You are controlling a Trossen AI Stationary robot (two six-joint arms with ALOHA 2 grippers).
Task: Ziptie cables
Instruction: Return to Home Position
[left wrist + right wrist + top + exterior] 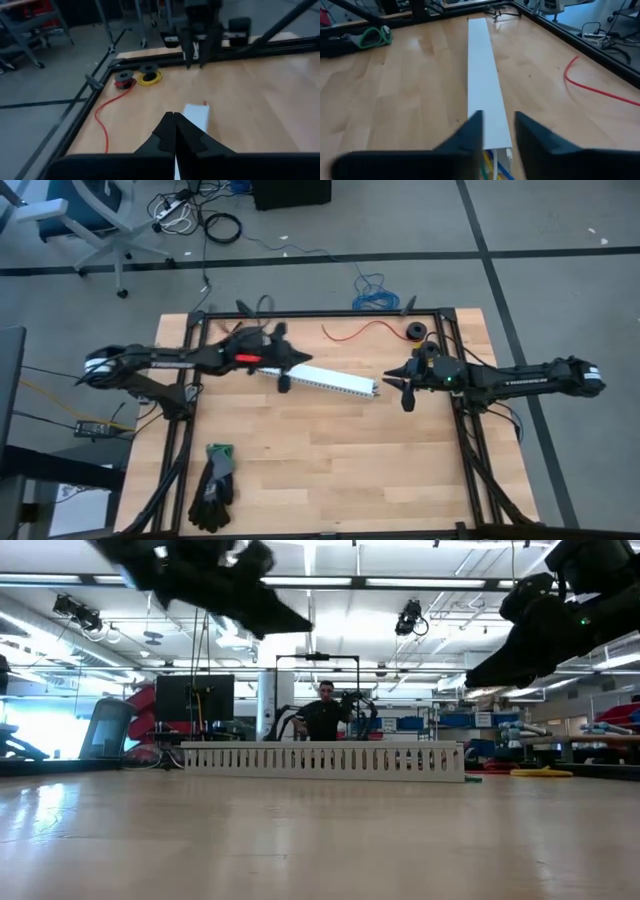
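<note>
We are finding the right gripper (497,120) hanging just off one end of the long white plastic cable duct (482,75), its fingers (470,136) standing apart with nothing between them. The left gripper (172,119) is hovering over the duct's other end, fingers (161,136) pressed together and empty. The cables (492,165), yellow, green and blue wires, are lying inside the duct under its closed lid, peeping out at the end by the right gripper. A thin red wire (362,330) is curling on the wooden table (330,465) beyond the duct, and black-and-green gloves (213,480) are lying well apart from it.
</note>
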